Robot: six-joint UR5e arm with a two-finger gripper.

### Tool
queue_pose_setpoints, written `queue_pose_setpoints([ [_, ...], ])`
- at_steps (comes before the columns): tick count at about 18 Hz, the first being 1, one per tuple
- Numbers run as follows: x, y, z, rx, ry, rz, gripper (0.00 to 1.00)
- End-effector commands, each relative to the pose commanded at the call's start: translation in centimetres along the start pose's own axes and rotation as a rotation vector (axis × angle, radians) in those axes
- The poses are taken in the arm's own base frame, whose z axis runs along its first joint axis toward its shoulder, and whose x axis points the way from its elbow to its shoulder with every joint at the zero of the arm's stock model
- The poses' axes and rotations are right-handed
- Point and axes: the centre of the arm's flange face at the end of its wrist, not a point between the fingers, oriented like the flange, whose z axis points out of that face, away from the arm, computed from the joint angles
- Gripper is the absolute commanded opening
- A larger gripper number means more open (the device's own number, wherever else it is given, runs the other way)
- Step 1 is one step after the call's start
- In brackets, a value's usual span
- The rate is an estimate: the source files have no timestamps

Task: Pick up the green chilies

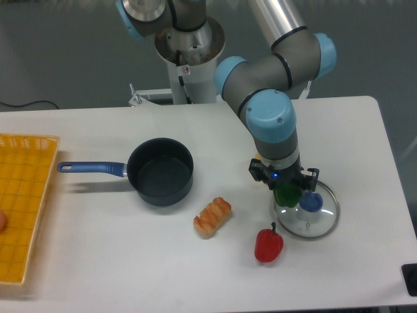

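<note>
Gripper (285, 193), lower right of frame, clenched on the chili (285, 195) above the lid (326, 223). Glossy, probably light and slippery; best pinched across its lumpy middle.

green chilies (285, 195): glossy dark-green plastic, smooth; held between the black gripper (284, 188) fingers
lid (307, 213): clear glass, shiny metal rim, blue knob
red pepper (268, 244): glossy plastic
pot (160, 171): dark matt finish; blue handle
basket (23, 202): yellow plastic lattice
table (98, 261): smooth matt white
</note>
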Motion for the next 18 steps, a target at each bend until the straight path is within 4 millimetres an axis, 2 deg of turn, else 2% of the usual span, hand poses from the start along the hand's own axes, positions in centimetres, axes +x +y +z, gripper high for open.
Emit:
queue_pose_setpoints([
  [18, -0.09, -0.04, -0.15, 0.018, 0.009, -0.006, 0.37],
])
